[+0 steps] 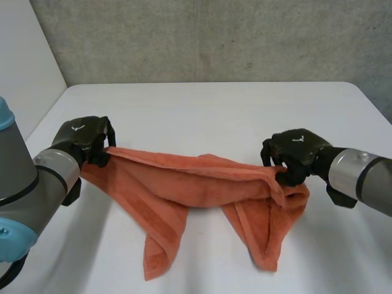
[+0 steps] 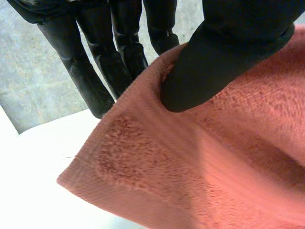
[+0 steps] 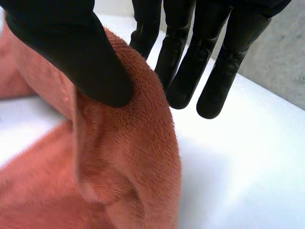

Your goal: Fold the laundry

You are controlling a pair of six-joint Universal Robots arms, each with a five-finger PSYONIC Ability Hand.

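Towel (image 1: 202,184) stretched | left hand (image 1: 82,139) pinches left end | right hand (image 1: 297,150) apparently pinches right end

- Bare worktop (image 1: 208,110) lies open behind the towel (image 1: 202,184), up to the grey wall (image 1: 214,37) that closes the far side.
- The towel spans the middle like a bar, pinched at one end by the left hand (image 1: 82,139) and at the other by the right hand (image 1: 297,153).
- Two towel flaps trail toward the near edge, with a bare strip of worktop between them.
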